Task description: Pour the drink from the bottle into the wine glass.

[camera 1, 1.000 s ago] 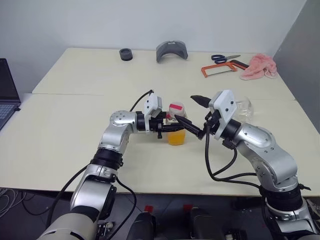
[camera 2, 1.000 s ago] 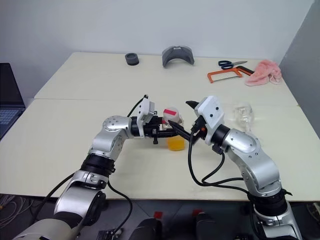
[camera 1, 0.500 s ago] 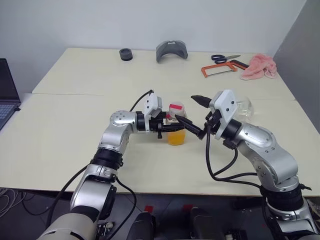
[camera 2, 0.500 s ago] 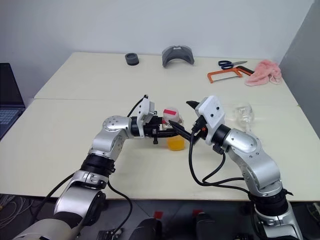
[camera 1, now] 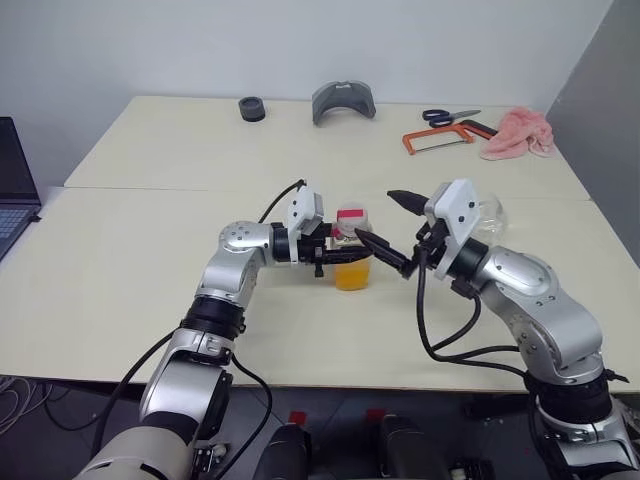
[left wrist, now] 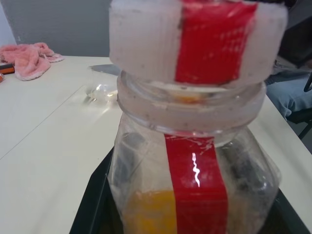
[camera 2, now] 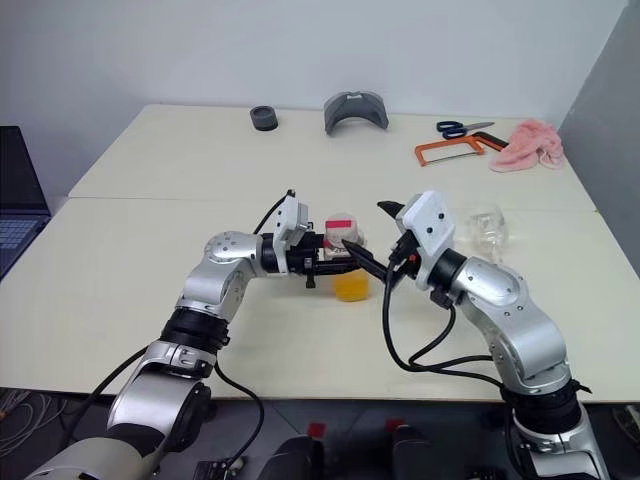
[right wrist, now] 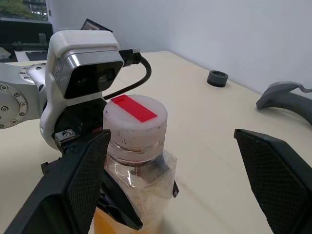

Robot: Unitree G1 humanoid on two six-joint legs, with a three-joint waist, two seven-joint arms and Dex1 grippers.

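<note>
Left eye view shows the bottle (camera 1: 352, 255) standing upright near the middle of the tabletop (camera 1: 150, 230), with the left tool (camera 1: 335, 255) clamped on its body from the side, just under the neck, and the drink (camera 1: 352, 275) filling only the bottom part. The right tool (camera 1: 395, 232) hangs just beside the cap (right wrist: 135, 116), its fingers spread wide, one on each side of the cap and touching nothing. The wine glass (camera 1: 488, 213) sits behind the right arm toward the right edge of the tabletop, too hidden to tell whether it stands or lies. With so little liquid the bottle is probably light, and its thin plastic wall looks soft enough to dent under a hard squeeze, so the hold low on the neck, where the shoulder is stiffer, seems sensible. The cap is ribbed around its side, which should give the right tool purchase if it closes on that rim rather than on the smooth red-striped top. The glass is likely the fragile, tippy piece; its bowl is slick, and a pour should probably come from above without touching it.
</note>
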